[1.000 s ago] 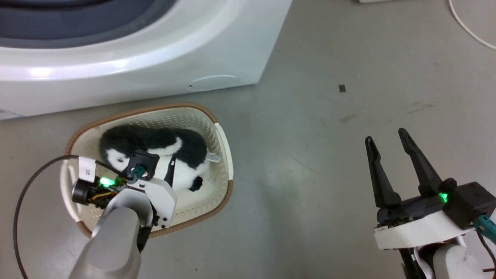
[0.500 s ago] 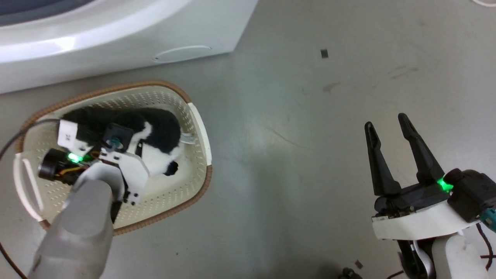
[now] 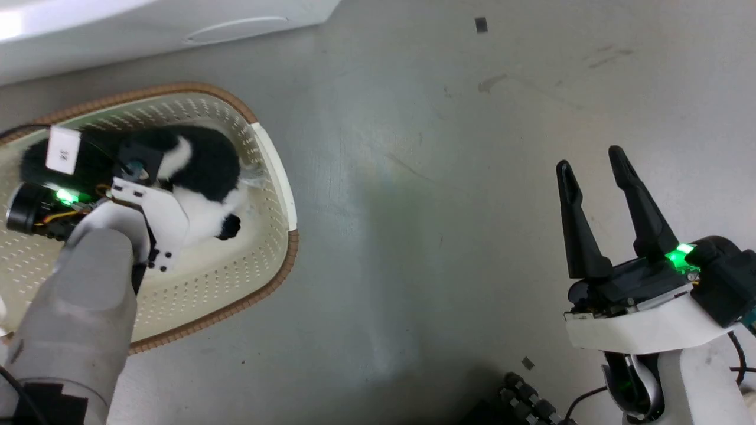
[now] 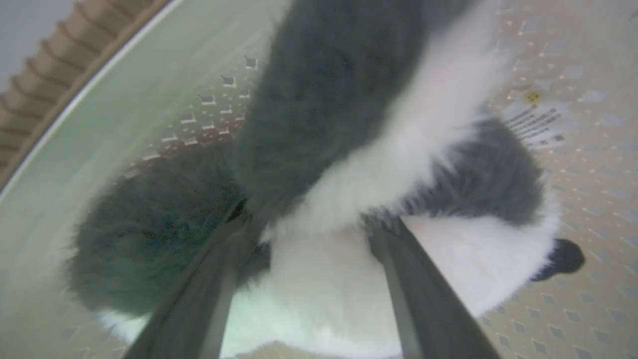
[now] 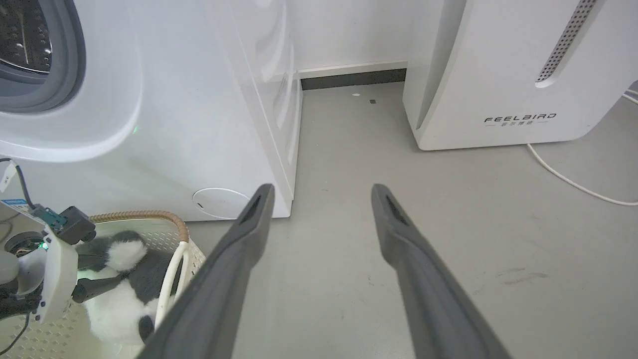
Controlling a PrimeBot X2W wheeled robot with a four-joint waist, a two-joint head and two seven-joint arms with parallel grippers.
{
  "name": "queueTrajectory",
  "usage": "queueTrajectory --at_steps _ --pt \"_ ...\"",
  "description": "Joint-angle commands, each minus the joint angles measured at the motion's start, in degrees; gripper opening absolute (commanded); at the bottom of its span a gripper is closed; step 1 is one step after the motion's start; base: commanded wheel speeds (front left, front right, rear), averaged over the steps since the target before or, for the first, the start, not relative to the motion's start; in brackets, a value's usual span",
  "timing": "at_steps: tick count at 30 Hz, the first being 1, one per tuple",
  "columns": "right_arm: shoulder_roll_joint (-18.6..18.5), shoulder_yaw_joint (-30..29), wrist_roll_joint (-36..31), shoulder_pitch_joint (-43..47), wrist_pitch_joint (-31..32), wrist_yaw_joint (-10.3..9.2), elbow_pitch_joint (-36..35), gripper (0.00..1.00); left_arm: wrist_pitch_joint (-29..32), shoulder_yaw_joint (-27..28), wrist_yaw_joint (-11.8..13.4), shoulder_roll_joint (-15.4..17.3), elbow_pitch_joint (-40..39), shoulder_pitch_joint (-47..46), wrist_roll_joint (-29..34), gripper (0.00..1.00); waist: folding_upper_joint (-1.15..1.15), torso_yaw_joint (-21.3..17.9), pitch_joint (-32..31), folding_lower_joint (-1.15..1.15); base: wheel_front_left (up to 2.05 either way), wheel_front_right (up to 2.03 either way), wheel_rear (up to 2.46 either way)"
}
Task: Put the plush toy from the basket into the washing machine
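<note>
Left gripper (image 4: 311, 224), jaws spread wide, straddled the plush toy (image 4: 324, 99) in the basket (image 3: 274, 171), fingertips (image 4: 398, 259) lost in fur; right gripper (image 3: 587, 158) gaped empty.

A: Where is there room to pass?
B: Wide grey floor (image 3: 425, 236) lies between the basket (image 3: 292, 260) and the right gripper (image 3: 587, 158). A gap runs between the washing machine (image 5: 199, 124) and the white appliance (image 5: 498, 60).
A: What blocks the way?
B: The basket walls close round the plush toy (image 3: 207, 165), and the washing machine stands just behind.
</note>
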Motion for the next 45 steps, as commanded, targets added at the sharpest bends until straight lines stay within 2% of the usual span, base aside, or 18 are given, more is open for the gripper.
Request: queueTrajectory --at_steps 1,4,5,6,9,15,21,27,35,36,45 --pt "0.0 0.2 0.6 -1.3 -0.6 -0.05 -0.4 1.00 0.4 -0.4 0.1 0.8 2.2 -1.3 -0.5 1.00 0.00 -0.6 1.2 -0.01 0.00 0.00 0.00" --pt "0.0 0.3 0.8 -1.8 -1.0 -0.05 -0.4 1.00 2.6 -0.2 -1.4 0.5 4.9 -2.3 -1.9 1.00 0.00 -0.7 2.3 -0.01 0.00 0.00 0.00" --pt "0.0 0.4 0.9 -2.0 -1.1 -0.05 -0.4 1.00 3.1 -0.4 -1.8 0.3 5.6 -2.7 -2.2 0.72 0.00 -0.8 2.6 -0.01 0.00 0.00 0.00" --pt "0.0 0.5 0.9 -2.1 -1.2 -0.05 -0.3 1.00 3.3 -0.6 -2.3 0.1 6.1 -2.9 -2.3 0.00 0.00 -0.7 2.7 -0.01 0.00 0.00 0.00" --pt "0.0 0.5 0.6 -2.1 -1.2 -0.05 -0.1 1.00 2.4 -0.7 -3.1 -0.4 6.3 -2.7 -3.0 0.00 0.00 -0.3 1.8 -0.01 0.00 0.00 0.00" --pt "0.0 0.1 -0.1 -1.9 -1.2 -0.05 0.5 1.00 -2.1 -0.8 -3.0 -1.8 6.3 -1.2 -4.1 0.00 0.00 1.0 -1.9 -0.01 0.00 0.00 0.00" --pt "0.0 -0.9 -1.8 -0.6 -1.2 -0.05 1.5 1.00 -8.3 -0.2 -2.5 -4.1 5.8 1.7 -6.0 0.00 0.00 2.9 -8.0 -0.01 0.00 0.00 0.00" --pt "0.0 -1.7 -3.2 1.2 -1.2 -0.05 2.1 1.00 -10.6 0.5 -2.4 -6.1 3.1 5.7 -7.8 0.00 0.00 4.8 -14.2 -0.01 0.00 0.00 0.00" --pt "0.0 -2.7 -5.6 5.0 -1.2 -0.05 3.2 1.00 -10.9 3.2 -1.0 -8.8 -15.8 20.3 -10.9 0.00 0.00 8.9 -24.3 -0.01 0.00 0.00 0.00" --pt "0.0 -2.7 -5.6 5.0 -1.2 -0.05 3.2 1.00 -10.9 3.2 -1.0 -8.8 -15.8 20.3 -10.9 0.00 0.00 8.9 -24.3 -0.01 0.00 0.00 0.00" --pt "0.0 -2.9 -6.6 9.1 -1.2 -0.05 4.1 1.00 -10.9 6.8 -0.3 -10.2 -32.2 33.3 -11.8 0.00 0.00 11.6 -31.0 -0.01 0.00 0.00 0.00"
